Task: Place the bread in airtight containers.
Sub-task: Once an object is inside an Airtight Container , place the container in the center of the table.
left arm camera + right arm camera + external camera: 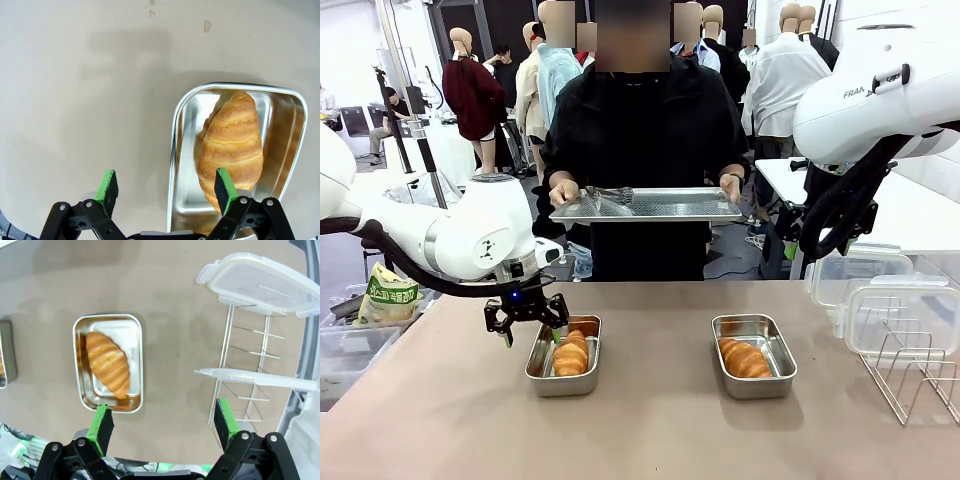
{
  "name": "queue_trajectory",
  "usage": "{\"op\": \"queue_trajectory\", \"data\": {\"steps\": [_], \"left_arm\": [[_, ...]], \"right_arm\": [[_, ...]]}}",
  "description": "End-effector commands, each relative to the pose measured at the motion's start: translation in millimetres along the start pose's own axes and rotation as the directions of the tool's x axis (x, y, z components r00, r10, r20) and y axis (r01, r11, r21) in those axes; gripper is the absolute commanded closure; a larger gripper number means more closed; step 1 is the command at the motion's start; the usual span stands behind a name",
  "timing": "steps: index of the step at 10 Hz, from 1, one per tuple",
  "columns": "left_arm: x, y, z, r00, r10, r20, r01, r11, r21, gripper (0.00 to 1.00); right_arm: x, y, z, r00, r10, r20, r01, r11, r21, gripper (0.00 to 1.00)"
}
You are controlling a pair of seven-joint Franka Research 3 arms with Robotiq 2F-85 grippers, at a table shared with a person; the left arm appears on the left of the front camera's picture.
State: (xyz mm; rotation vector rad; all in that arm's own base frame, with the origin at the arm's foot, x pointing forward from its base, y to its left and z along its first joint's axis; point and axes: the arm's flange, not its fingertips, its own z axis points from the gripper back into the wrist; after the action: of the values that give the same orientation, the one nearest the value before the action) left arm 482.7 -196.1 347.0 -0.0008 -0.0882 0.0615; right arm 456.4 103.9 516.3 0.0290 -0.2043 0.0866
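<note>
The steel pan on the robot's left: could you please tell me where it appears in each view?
Front view: the left pan sits left of centre on the table, partly under the open left gripper.
Left wrist view: the left pan lies at lower right, a croissant inside.
Right wrist view: the left pan is cut off at the left edge.
Shared landmark: the tan table.

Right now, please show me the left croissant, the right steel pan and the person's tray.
left croissant (571, 353), front view, middle of its ridged top.
right steel pan (757, 388), front view, near outer wall.
tray (680, 205), front view, bare perforated surface.
</note>
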Motion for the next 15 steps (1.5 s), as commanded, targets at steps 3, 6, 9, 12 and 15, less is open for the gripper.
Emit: {"op": "queue_trajectory", "data": {"steps": [3, 6, 9, 12, 15], "left_arm": [[0.3, -0.1, 0.1, 1.0, -0.002, 0.002, 0.002, 1.0, -0.001, 0.0], [0.3, -0.1, 0.1, 1.0, -0.002, 0.002, 0.002, 1.0, -0.001, 0.0], [0.3, -0.1, 0.1, 1.0, -0.002, 0.002, 0.002, 1.0, -0.001, 0.0], [0.3, -0.1, 0.1, 1.0, -0.002, 0.002, 0.002, 1.0, -0.001, 0.0], [0.3, -0.1, 0.1, 1.0, -0.002, 0.002, 0.002, 1.0, -0.001, 0.0]], "right_arm": [[-0.7, -0.1, -0.5, 1.0, -0.007, -0.003, 0.007, 1.0, -0.018, 0.0], [-0.7, -0.1, -0.5, 1.0, -0.007, -0.003, 0.007, 1.0, -0.018, 0.0], [-0.7, -0.1, -0.5, 1.0, -0.007, -0.003, 0.007, 1.0, -0.018, 0.0], [-0.7, -0.1, -0.5, 1.0, -0.007, -0.003, 0.007, 1.0, -0.018, 0.0], [-0.7, -0.1, -0.5, 1.0, -0.007, -0.003, 0.007, 1.0, -0.018, 0.0]]}}
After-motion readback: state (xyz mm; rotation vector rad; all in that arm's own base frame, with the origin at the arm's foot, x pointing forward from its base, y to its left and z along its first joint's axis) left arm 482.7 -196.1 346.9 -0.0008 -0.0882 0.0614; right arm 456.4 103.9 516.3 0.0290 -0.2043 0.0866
